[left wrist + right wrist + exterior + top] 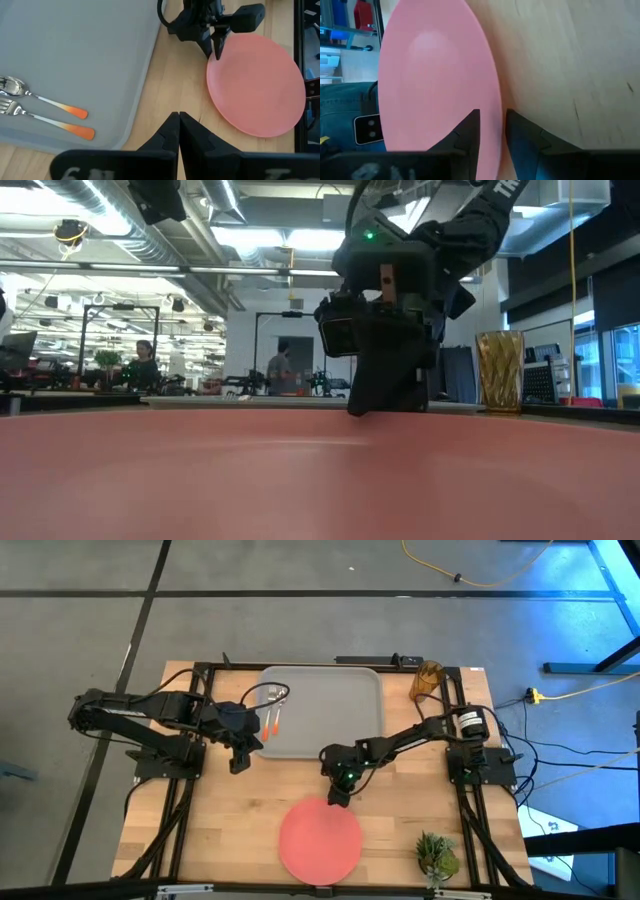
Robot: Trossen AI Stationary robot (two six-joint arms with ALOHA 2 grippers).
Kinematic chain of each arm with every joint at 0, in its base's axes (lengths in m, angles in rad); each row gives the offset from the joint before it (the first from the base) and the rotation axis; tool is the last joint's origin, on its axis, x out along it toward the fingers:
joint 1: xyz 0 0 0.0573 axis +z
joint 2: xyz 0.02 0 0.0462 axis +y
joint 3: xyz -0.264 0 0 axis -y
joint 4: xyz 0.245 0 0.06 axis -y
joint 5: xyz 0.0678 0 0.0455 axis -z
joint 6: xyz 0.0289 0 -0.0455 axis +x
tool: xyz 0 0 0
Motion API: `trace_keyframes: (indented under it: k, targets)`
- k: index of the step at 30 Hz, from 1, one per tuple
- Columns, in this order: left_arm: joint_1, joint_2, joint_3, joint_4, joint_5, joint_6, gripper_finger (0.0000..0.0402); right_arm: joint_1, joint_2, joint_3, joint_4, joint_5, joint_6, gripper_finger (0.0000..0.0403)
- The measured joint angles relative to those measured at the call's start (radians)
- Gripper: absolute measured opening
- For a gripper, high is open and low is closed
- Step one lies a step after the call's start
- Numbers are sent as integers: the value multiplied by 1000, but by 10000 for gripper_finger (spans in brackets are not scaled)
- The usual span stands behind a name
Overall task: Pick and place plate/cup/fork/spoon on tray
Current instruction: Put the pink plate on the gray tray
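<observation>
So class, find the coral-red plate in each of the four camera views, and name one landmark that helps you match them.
High view: plate bottom centre, on the table.
Low view: plate fills the lower half.
Left wrist view: plate at right.
Right wrist view: plate at left.
Shared landmark: the right hand at the plate's rim.
</observation>
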Motion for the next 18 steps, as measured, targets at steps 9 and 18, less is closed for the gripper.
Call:
trace_keyframes:
  k: [9, 18]
  targets:
    - [0, 0, 0, 0, 0, 1, 0, -4, 0, -1, -1, 10, 1, 16]
    - [0, 0, 0, 0, 0, 1, 0, -23, -3, 10, -13, 3, 52, 6]
